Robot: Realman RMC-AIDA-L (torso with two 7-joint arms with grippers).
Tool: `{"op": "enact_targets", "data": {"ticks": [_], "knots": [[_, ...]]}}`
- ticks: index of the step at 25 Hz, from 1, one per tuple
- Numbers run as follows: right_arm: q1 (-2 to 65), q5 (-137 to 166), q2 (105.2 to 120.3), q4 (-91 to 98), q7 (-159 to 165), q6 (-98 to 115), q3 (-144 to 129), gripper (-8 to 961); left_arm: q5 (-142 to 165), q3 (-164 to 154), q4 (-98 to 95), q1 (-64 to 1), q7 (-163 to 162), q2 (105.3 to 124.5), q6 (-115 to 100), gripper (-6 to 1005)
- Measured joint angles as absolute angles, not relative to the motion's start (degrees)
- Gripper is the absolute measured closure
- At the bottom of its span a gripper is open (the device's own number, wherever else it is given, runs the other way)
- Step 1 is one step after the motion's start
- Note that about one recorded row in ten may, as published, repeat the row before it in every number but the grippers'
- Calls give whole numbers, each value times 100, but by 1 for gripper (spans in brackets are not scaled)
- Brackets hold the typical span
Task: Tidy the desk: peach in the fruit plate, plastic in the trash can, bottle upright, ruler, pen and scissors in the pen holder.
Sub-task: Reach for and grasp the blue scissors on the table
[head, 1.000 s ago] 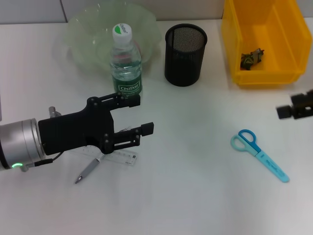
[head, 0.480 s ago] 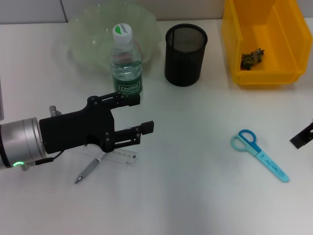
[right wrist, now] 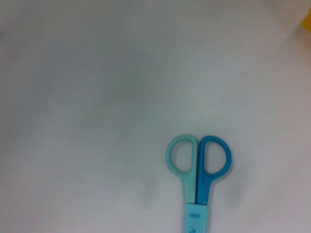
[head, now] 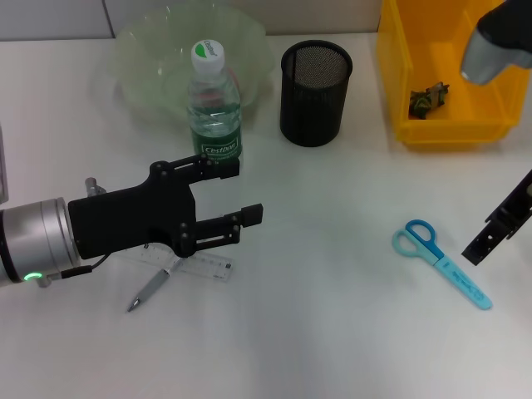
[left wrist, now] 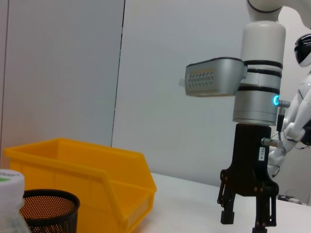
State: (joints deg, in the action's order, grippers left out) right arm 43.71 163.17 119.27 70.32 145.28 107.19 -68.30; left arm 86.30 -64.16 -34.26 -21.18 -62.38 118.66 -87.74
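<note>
Desk-tidy stock, right arm over scissors; left arm idle mid-counter.

Head view: left end effector [head: 231, 193] open, empty, level above counter [head: 332, 332], w/ ruler [head: 199, 266] and pen [head: 150, 289] flat beneath it nr left edge. Bottle [head: 214, 104] already upright, in front of fruit plate [head: 150, 58] at back-left. Pen holder [head: 315, 81] back-centre, looks empty. Yellow bin [head: 399, 75] back-right, dark scrap inside. Scissors [head: 440, 263] flat, closed, nr right edge, right end effector [head: 497, 229] just beside; probably lining up a pick. Peach: not visible.
Left wrist view: right end effector [left wrist: 248, 217] fingers apart, pointing down, holding nothing.
Right wrist view: scissors [right wrist: 199, 167] handles directly below the camera; fingers not seen.
</note>
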Motion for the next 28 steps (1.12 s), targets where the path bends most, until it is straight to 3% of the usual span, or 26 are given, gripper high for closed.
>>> {"op": "enact_targets", "data": {"ticks": [28], "knots": [[4392, 16016, 11953, 6313, 15492, 9907, -7597, 144, 8621, -6425, -3335, -2188, -6161, 11874, -8565, 273]]}}
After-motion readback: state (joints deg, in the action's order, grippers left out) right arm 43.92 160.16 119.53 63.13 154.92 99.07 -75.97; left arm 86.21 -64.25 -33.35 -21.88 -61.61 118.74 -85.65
